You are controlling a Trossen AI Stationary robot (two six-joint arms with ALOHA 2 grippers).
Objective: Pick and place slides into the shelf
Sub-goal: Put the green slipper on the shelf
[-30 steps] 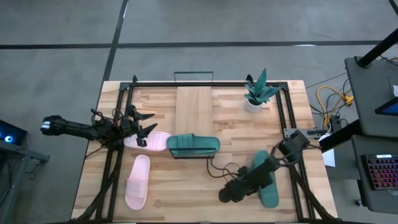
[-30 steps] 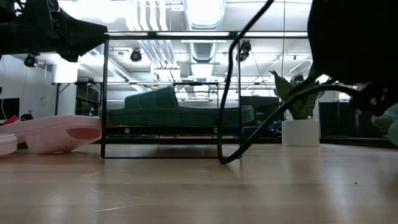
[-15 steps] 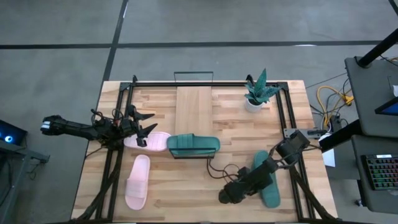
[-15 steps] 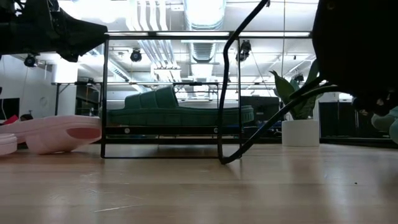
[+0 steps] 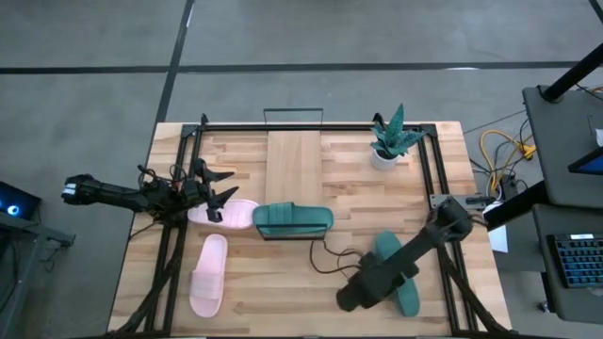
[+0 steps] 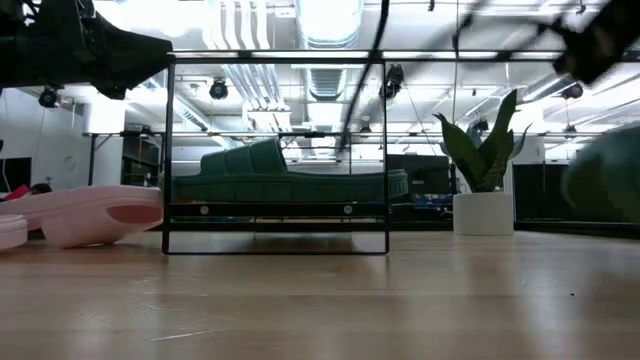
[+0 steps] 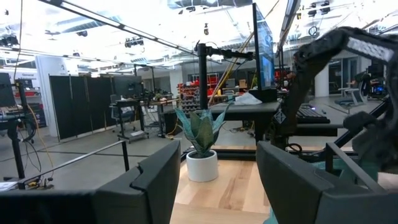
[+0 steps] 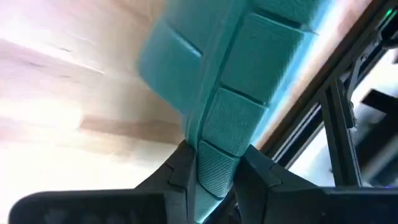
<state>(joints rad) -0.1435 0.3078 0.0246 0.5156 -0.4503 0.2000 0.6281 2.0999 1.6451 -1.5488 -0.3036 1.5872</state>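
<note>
My right gripper (image 5: 369, 282) hovers over the table's near right part, shut on a dark teal slide (image 5: 396, 273), which appears as a blurred teal shape (image 6: 605, 175) off the tabletop. A second teal slide (image 5: 292, 219) lies on the shelf's near end. One pink slide (image 5: 231, 213) lies beside it, and another pink slide (image 5: 209, 273) lies nearer the front. The shelf (image 5: 295, 155), a light-wood board in a black frame, stands at the far middle. My left gripper (image 5: 221, 193) waits open at the left, above the pink slide, holding nothing. My right gripper pinches the teal slide's ribbed strap (image 8: 216, 163) between its two fingers (image 8: 181, 169), at the strap's edge. It comes slanting down from above. The slide is off the tabletop and tilted below the fingers.
A small potted plant (image 5: 388, 141) stands at the far right, next to the shelf. Black frame rails (image 5: 429, 174) run along the table's left and right sides. A black cable (image 5: 330, 256) trails from the right arm across the table's middle.
My right gripper has shut on the teal slide's strap and gone up, raising the slide off the table and tipping it. Its cable has lifted off the table in the low view. The other slides have not moved.
</note>
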